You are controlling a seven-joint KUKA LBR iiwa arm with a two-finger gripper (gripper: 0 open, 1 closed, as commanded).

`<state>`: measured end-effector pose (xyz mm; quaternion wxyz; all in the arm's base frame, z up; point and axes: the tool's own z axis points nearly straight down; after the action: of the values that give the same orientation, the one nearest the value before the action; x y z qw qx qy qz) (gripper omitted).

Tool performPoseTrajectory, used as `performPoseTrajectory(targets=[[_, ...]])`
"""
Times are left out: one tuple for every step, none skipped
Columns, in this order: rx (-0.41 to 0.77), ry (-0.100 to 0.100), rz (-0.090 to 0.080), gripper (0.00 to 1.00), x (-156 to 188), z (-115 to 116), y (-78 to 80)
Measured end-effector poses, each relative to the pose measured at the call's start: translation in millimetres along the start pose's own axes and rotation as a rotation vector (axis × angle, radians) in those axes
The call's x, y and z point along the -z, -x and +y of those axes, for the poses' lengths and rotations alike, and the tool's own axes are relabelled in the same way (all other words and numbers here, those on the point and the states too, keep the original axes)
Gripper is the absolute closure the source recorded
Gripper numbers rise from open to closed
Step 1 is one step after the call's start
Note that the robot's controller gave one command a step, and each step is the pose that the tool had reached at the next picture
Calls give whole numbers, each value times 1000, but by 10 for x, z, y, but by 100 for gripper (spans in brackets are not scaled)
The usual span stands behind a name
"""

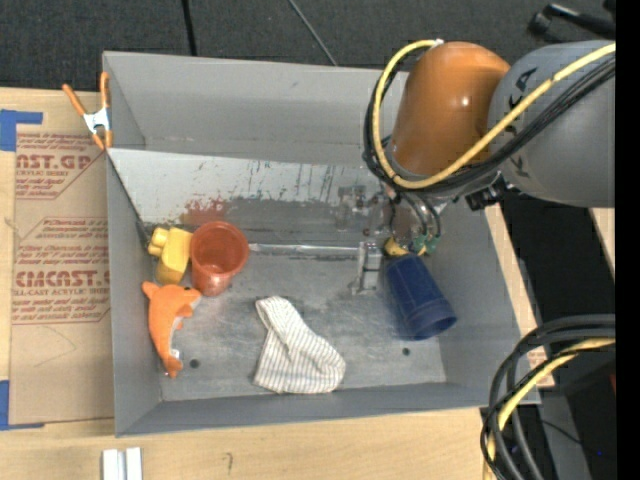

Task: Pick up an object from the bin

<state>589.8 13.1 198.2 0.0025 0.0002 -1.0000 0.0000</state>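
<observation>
Jaws look apart on the gripper (388, 271) — the dark blue cup (418, 296) lies on its side, just right of them. If I close here, I risk catching only its base — it could roll off toward the bin wall (485, 268).

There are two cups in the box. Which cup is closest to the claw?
The blue cup on the right side, just beside the claw. The orange cup sits far off at the left, next to a yellow toy.
</observation>
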Motion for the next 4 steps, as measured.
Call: performPoseTrajectory(targets=[[0, 0, -7, 0, 51, 0, 11], [16, 0, -10, 0, -658, 203, -395], [-39, 1, 0, 0, -978, 284, -567], [-213, 2, -5, 0, -772, 452, -627]])
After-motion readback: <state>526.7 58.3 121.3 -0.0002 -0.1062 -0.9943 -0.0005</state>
